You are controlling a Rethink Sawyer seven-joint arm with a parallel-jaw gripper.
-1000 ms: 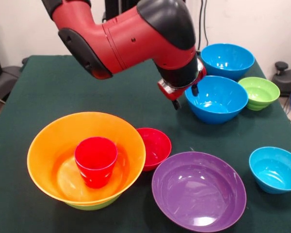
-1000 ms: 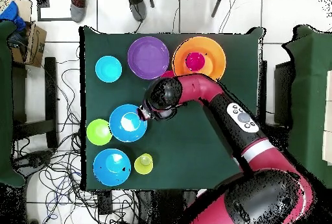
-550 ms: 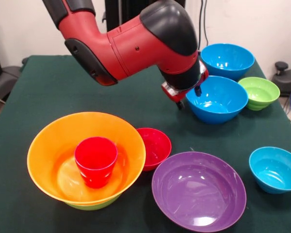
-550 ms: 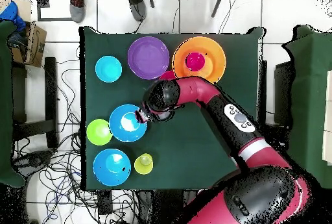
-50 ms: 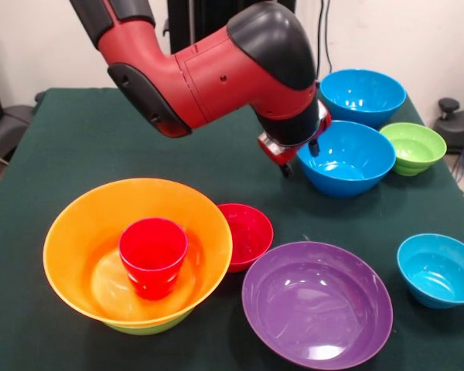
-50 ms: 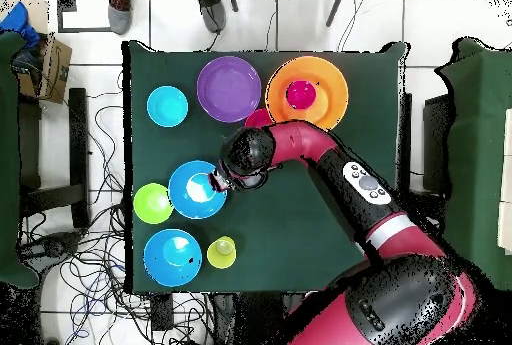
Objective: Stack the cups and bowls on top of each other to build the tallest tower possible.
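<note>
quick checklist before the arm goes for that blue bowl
1. Claw at the rim of the nearer medium blue bowl: ok.
2. Claw open or shut: open.
3. That bowl empty inside: ok.
4. Neighbours: second blue bowl and ribbed green bowl sit close beside it: not ok, could get nudged.
5. Tower ready: red cup upright in the orange bowl: ok.
6. Yellow cup visible overhead only: ok.

A cup (image 5: pixel 153 255) stands inside the big bowl (image 5: pixel 85 224) at the table's (image 5: pixel 62 139) front left, a small bowl (image 5: pixel 247 232) just beside it, and a wide bowl (image 5: pixel 317 305) to the right.
</note>
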